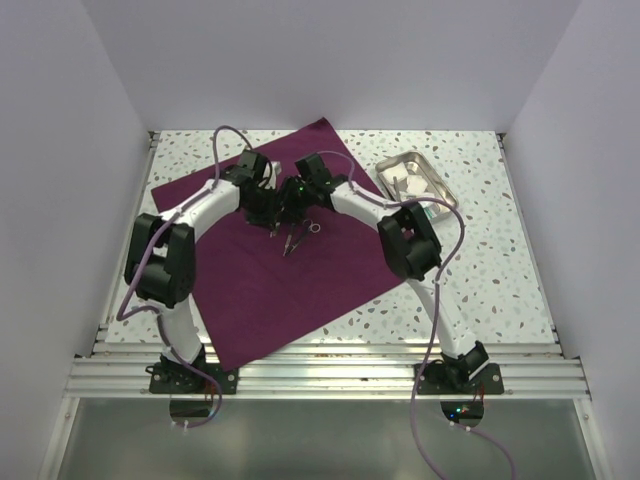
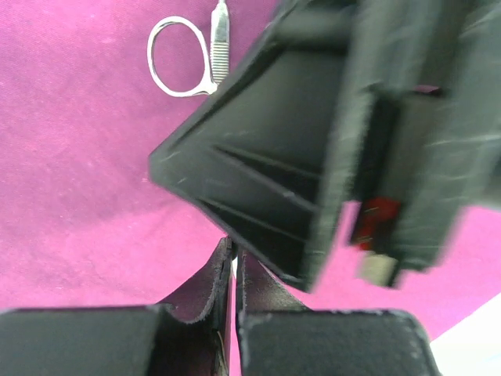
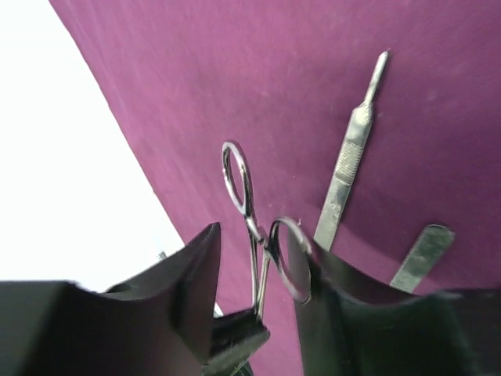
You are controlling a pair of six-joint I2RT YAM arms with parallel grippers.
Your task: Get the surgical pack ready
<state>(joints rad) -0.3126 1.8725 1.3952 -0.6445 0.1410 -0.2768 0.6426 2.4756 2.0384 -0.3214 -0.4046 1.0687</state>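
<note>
Right gripper (image 3: 254, 251): jaws apart, one on either side of the ring-handled forceps (image 3: 252, 229). I see a gap on one side, so I don't read this as a clamp yet. My guess at why it straddles the handles: the left gripper holds the tool up, rings towards the right one.

Left gripper (image 2: 235, 257): jaws together, the far end of the forceps held between them. It sits nose-to-nose with the right one, holding the forceps out for it to take.

Just beyond the forceps lie a scalpel handle (image 3: 350, 168), knurled mid-shaft, and a flat steel strip (image 3: 423, 251) I can't name. All are bright, thin, hard steel.

The scalpel handle and strip rest on the purple cloth (image 1: 290, 290), which is matte and felt-like. It is spread flat on the speckled desk (image 1: 490, 270) as one big square, its edge just beside the steel tray (image 1: 428, 172). The instruments sit apart from the tray, mid-cloth; I judge that is so the cloth can fold over them.
</note>
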